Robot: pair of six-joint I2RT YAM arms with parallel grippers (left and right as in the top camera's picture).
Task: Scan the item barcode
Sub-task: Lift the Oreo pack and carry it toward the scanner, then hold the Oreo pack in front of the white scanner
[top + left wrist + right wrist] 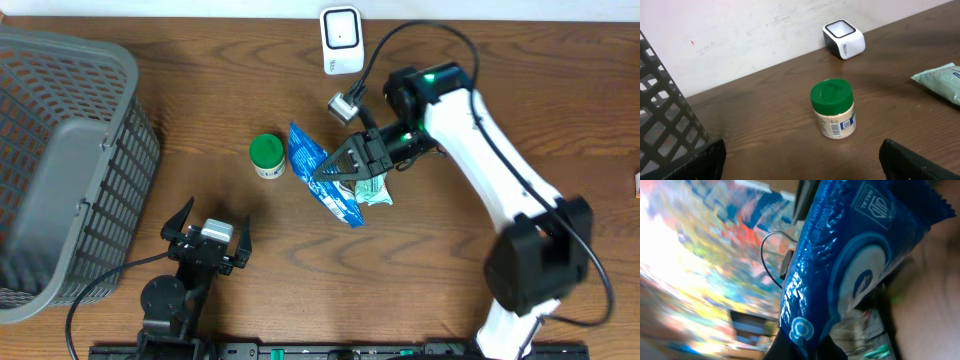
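My right gripper [337, 168] is shut on a glossy blue snack packet [322, 178], holding it by one edge above the table. In the right wrist view the packet [850, 255] crosses the middle of the frame, and the dark fingertips [790, 352] pinch its lower end. The white barcode scanner [341, 38] stands at the back edge, above and a little right of the packet; it also shows as the scanner [843, 39] in the left wrist view. My left gripper [207, 235] rests open near the front edge, with nothing between its fingers [695, 162].
A green-lidded jar [267, 156] stands just left of the packet, and is the jar [834, 107] ahead of my left gripper. A pale green pouch [374, 190] lies under the right gripper. A grey mesh basket [60, 160] fills the left side.
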